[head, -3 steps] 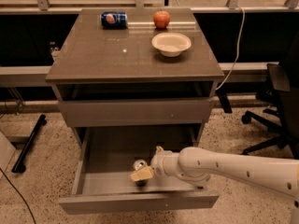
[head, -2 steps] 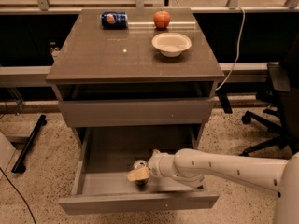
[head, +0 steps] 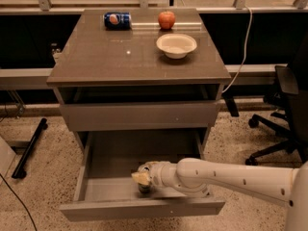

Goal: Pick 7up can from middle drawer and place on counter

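The middle drawer (head: 108,163) is pulled open at the bottom of the cabinet, with its flat front panel (head: 144,209) nearest me. The 7up can (head: 143,189) stands upright inside it near the front panel, mostly hidden; only its dark base and a bit of silver lid show. My gripper (head: 142,178) reaches in from the right on a white arm and sits right at the can, level with its upper part. The counter (head: 120,57) is the glossy grey-brown top above.
On the counter lie a blue can (head: 117,20) on its side, a red apple (head: 166,19) and a white bowl (head: 176,44). A closed drawer front (head: 139,114) sits above the open one. An office chair (head: 284,105) stands at right, a black bar (head: 29,148) lies on the floor at left.
My gripper has shifted slightly left inside the drawer and now sits closer over the can. The can and the counter items have not moved.
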`<state>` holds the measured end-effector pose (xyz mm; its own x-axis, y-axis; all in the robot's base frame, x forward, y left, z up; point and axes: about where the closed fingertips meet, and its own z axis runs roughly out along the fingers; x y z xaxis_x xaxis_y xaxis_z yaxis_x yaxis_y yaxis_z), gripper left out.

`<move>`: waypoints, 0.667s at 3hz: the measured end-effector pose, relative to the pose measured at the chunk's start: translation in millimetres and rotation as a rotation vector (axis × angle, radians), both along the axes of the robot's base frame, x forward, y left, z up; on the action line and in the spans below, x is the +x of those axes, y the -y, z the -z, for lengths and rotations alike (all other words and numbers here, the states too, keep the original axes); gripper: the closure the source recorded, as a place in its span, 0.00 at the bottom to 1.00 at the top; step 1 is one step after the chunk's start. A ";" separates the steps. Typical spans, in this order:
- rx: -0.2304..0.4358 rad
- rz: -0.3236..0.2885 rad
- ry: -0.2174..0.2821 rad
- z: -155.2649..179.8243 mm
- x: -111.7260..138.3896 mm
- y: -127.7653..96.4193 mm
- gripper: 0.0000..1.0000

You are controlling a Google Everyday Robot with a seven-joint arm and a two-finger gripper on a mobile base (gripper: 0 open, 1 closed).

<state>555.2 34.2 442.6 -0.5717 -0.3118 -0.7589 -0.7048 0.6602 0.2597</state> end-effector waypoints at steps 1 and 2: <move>-0.014 0.016 0.027 -16.3 -12.7 5.1 0.79; 0.013 0.000 0.115 -82.7 -23.4 32.3 1.00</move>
